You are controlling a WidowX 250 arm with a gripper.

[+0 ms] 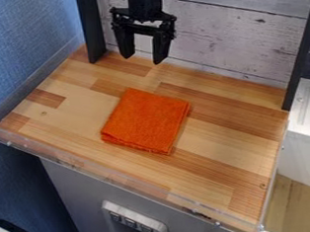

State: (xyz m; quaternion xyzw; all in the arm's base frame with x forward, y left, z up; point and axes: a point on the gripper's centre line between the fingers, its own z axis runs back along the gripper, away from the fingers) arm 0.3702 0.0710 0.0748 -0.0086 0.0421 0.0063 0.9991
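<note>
The black gripper (143, 58) hangs at the top of the view, left of centre, over the back part of the wooden counter. Its two fingers stand apart with nothing between them, so it is open. An orange cloth (147, 120), folded into a rough square, lies flat near the middle of the counter (231, 138). The cloth is in front of the gripper and a little below it in the view, with a gap between the two.
Whitewashed boards (235, 31) back the counter, between a black post (91, 28) at left and another (302, 54) at right. A clear low rim (122, 182) runs along the front edge. Beyond the right edge stands a white ribbed surface (309, 106).
</note>
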